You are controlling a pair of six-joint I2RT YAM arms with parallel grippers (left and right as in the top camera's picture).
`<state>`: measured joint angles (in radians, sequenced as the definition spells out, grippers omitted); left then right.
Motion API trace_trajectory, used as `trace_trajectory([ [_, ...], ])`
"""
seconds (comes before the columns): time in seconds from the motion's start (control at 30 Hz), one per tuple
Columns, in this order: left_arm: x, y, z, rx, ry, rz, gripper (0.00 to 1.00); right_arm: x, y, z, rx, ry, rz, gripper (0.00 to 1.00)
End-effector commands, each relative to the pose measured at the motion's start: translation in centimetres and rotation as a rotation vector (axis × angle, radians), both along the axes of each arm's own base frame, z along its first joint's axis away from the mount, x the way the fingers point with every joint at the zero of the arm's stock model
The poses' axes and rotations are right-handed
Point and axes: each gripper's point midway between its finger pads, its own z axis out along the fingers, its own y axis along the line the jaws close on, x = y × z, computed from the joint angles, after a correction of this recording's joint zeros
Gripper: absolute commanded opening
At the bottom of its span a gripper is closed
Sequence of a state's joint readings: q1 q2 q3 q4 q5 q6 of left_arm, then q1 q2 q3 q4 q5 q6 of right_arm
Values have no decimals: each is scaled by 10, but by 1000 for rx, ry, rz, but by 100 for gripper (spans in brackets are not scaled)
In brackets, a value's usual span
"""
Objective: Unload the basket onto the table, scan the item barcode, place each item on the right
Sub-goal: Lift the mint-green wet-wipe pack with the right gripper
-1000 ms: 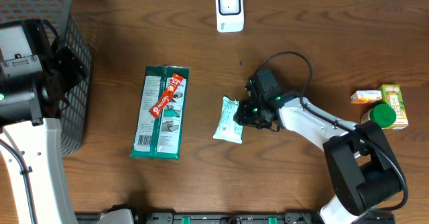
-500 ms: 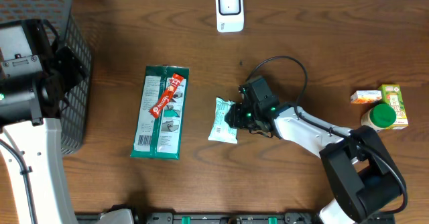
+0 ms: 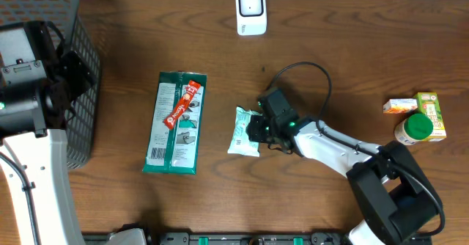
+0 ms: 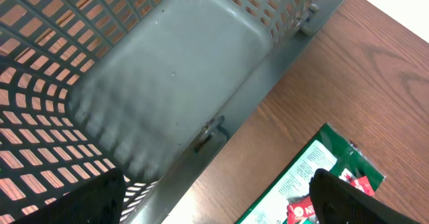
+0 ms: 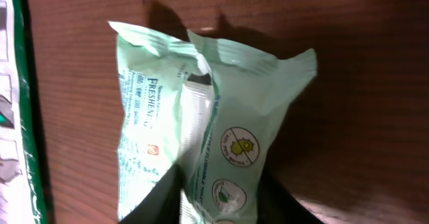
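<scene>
My right fingers (image 5: 158, 198) are closed on the middle of the pale green packet (image 5: 201, 96). The packet lies on the worktop (image 3: 344, 47), just right of the big green bag (image 3: 174, 128) and well apart from the white scanner (image 3: 250, 10) at the far edge. The hold takes only a crumpled fold of the thin wrapper, so I fear the packet may slide out when I lift it, or hang down and turn. Then the barcode, which I cannot find in these views, could face away from the scanner. A low lift could also drag the packet against the bag. My left fingers (image 4: 100, 198) stand wide open above the grey basket (image 4: 174, 70), holding nothing.
</scene>
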<state>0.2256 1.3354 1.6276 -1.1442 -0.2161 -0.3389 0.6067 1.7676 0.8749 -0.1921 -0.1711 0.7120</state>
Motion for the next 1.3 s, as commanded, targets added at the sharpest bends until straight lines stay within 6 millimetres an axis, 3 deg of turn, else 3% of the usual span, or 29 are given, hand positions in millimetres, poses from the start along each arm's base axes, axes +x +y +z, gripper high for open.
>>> trace_trajectory([
  [0.0,0,3,2,15,3,4,88,-14,-11,-28,-99,26,-16,14],
  [0.07,0,3,2,15,3,4,88,-12,-10,-25,-93,13,-11,1],
  [0.17,0,3,2,15,3,4,88,-2,-13,-13,-82,-20,17,1],
  [0.3,0,3,2,15,3,4,88,18,-17,41,-2,-154,113,1],
  [0.43,0,3,2,15,3,4,88,22,-21,92,63,-299,240,1],
  [0.63,0,3,2,15,3,4,88,12,-28,138,70,-443,361,1],
  [0.83,0,3,2,15,3,4,88,9,-29,152,50,-513,416,1],
  [1.27,0,3,2,15,3,4,88,-3,-39,135,-3,-433,434,1],
])
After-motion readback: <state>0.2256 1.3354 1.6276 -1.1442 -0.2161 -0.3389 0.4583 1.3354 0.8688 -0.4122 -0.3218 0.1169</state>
